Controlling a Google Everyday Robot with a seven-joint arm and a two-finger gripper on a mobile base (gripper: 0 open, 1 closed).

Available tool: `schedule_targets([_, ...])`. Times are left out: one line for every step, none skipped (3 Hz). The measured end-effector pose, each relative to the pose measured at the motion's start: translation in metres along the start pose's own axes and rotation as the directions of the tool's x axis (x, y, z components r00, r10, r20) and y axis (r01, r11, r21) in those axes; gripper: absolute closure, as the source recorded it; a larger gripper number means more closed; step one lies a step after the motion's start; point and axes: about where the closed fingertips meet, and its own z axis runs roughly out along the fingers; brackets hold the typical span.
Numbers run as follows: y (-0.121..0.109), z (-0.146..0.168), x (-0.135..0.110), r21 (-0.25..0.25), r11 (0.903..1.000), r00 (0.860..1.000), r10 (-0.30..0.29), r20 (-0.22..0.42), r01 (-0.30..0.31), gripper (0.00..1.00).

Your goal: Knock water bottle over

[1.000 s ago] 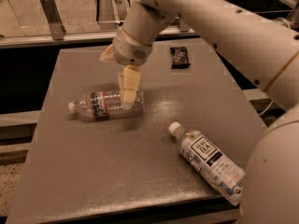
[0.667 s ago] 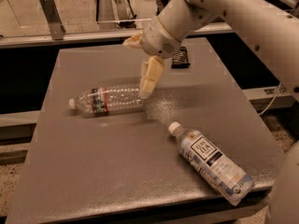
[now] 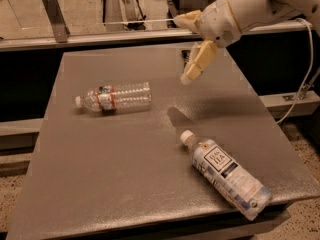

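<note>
Since the grey surface [image 3: 125, 184] takes up most of the shot, I'll start there: it's a flat, speckled top with two bottles lying on it. The white arm [image 3: 240, 9] comes in from the 2 o'clock corner and reaches over the far edge.

Next biggest is the bottle with the white-and-blue label [image 3: 225, 171]. It's on its side at about 4 o'clock from the middle of the surface, with its cap pointing to roughly 10 o'clock and its base near the front edge.

The water bottle [image 3: 116, 97] is the small ribbed one with the red, white and blue-green band. It's already flat on its side at about 10 o'clock from the middle, white cap pointing to 9 o'clock. It's well apart from the other bottle.

The tool [image 3: 187, 79] hangs in the air at about 1 o'clock, angled down toward 7 o'clock and holding nothing. It's off to the 3 o'clock side of the water bottle and not touching it. Honestly can't tell if it's open or closed. A small dark thing [image 3: 185, 58] peeks out behind it.
</note>
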Motion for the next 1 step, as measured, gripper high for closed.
schedule_targets([0.0004, -0.0039, 0.0008, 0.006, 1.0000, 1.000, 0.005, 0.004, -0.005, 0.00])
